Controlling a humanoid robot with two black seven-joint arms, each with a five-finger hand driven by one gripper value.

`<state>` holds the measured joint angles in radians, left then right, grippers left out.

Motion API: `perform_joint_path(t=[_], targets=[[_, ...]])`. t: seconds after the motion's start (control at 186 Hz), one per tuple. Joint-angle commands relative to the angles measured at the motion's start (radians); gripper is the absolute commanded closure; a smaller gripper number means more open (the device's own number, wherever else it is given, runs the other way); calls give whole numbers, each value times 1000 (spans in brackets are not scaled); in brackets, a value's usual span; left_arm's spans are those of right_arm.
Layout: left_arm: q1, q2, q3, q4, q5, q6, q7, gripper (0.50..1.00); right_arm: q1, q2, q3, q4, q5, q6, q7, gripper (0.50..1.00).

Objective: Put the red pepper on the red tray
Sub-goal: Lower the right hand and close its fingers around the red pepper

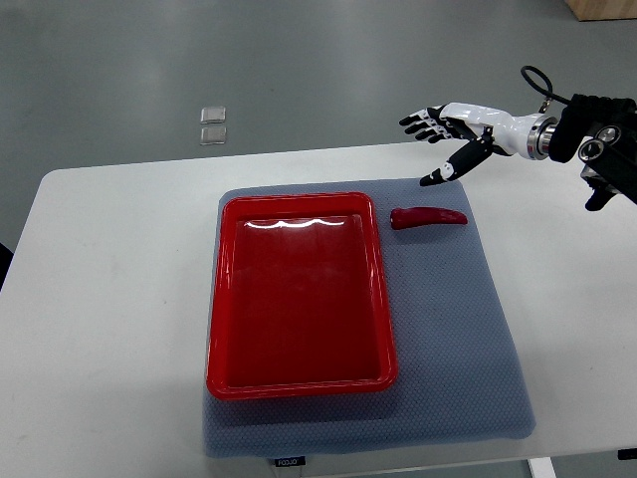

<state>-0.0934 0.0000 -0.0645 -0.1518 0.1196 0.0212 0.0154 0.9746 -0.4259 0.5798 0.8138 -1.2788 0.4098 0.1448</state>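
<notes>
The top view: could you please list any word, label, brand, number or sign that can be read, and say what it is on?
Small tag on the near edge of the grey mat: print is there, too small and blurred to read.
Red tray, red pepper, right hand, white table: no text visible.

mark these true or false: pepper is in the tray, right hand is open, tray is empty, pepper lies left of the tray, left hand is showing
1. The pepper is in the tray. False: it lies on the grey mat beside the tray.
2. The right hand is open. True.
3. The tray is empty. True.
4. The pepper lies left of the tray. False: it is by the tray's far right corner.
5. The left hand is showing. False: only the right one is in view.
</notes>
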Motion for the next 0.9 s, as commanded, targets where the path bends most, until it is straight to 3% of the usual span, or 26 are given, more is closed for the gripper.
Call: perform_joint_path(t=[0.0,0.242,0.408,0.532,0.789,0.897], targets=[[1,0,2,-2,0,-4,0,500,4,4,-58,10,-94,-82,-7,599],[0,0,0,-2,0,-6,0,500,-22,61,-212,-1,-105,-215,-8,603],[0,0,0,-3,0,-7,0,500,-36,76,-250,-16,-105,-289,-8,638],[0,0,0,-3,0,-7,0,500,-37,88,-282,-38,-108,-310,-8,681],[1,0,0,1,0,-7,0,500,-44,90,-314,-64,-120,-344,-8,711],[1,0,0,5,0,-7,0,500,-47,90,-316,-67,-122,-345,-8,785]])
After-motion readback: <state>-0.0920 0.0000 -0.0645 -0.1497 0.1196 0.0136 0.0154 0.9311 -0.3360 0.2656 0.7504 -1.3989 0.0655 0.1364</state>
